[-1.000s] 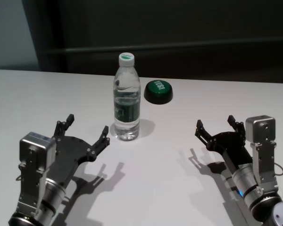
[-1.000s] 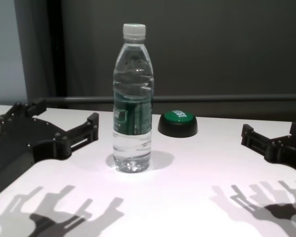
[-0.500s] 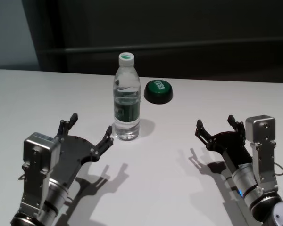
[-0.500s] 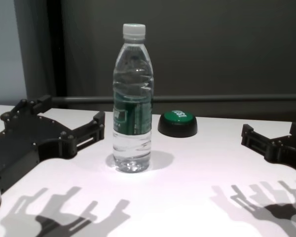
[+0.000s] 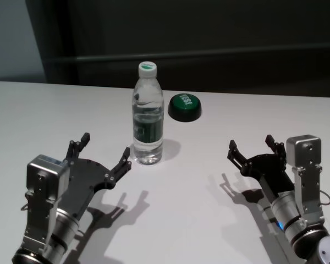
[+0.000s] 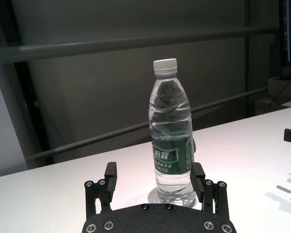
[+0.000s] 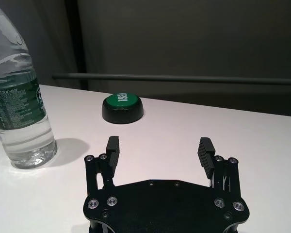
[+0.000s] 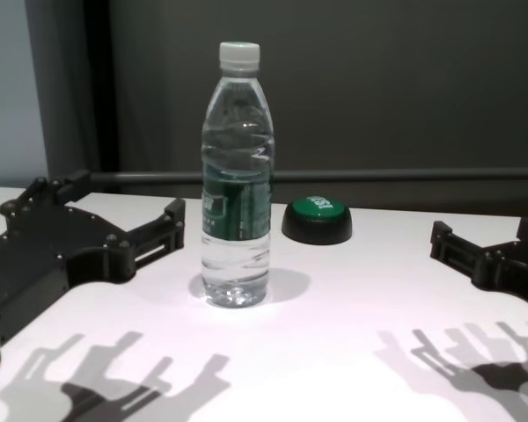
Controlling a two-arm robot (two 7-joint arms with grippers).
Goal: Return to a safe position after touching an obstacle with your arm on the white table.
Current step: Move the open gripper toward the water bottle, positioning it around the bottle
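Note:
The obstacle is a clear water bottle [image 5: 148,118] [image 8: 236,176] [image 6: 172,145] with a white cap and a green label. It stands upright on the white table [image 5: 187,220]. My left gripper [image 5: 105,145] [image 8: 128,195] [image 6: 154,171] is open, low over the table, just left of the bottle's base. Its nearer fingertip [image 5: 125,153] is a small gap away from the bottle. My right gripper [image 5: 251,143] [image 7: 159,144] [image 8: 486,230] is open and empty, parked over the table's right side. The right wrist view also shows the bottle [image 7: 19,97].
A green dome button [image 5: 184,106] [image 7: 122,107] [image 8: 317,220] on a black base sits behind and right of the bottle. A dark wall with a horizontal rail [image 8: 378,176] runs behind the table's far edge.
My left gripper shifted a little toward the bottle, then eased back slightly. The bottle, the button and my right arm have not moved.

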